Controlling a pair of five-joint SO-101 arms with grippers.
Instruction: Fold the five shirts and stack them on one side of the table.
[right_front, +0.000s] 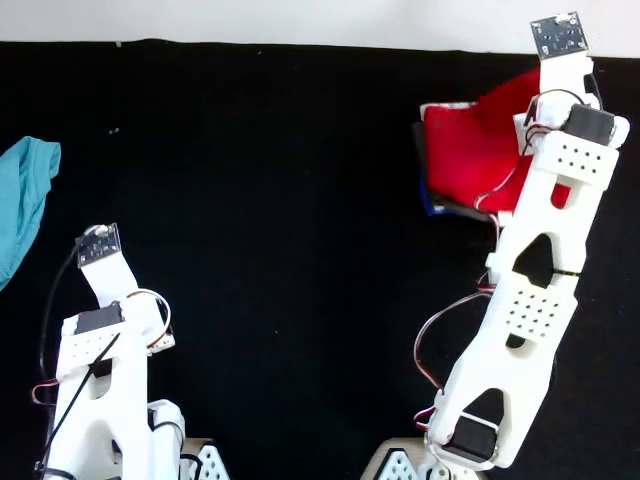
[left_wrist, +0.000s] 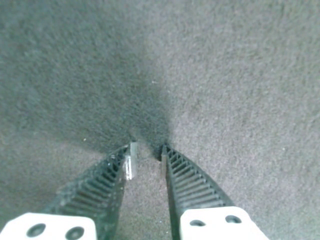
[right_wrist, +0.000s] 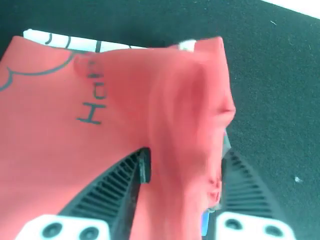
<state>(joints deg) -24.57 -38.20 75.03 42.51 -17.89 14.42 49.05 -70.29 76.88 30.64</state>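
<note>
The red shirt (right_front: 470, 150) is seen at the far right of the black-covered table (right_front: 280, 200). It is laid on top of a low pile (right_front: 440, 208), whose dark and blue edges are exposed along the near side. How many garments are contained in that pile cannot be told from above, since most of it is covered. The right arm (right_front: 535, 300) is stretched out over the pile.

In the right wrist view, a raised fold of the red shirt lies between the 2 fingers of the right gripper (right_wrist: 182, 165). Black lettering (right_wrist: 90, 112) is shown on the flatter part of the cloth. A white printed edge (right_wrist: 50, 37) is exposed beyond the red shirt, and a small patch of blue (right_wrist: 205, 220) is glimpsed under the fold beside 1 finger.

The left gripper (left_wrist: 148, 152) is held close to bare tabletop at the near left. Its 2 fingers are parted by a narrow gap, and nothing is caught between them.

A teal shirt (right_front: 22, 200) is seen bunched at the left edge of the table, well apart from the pile and partly cut off by the frame.
</note>
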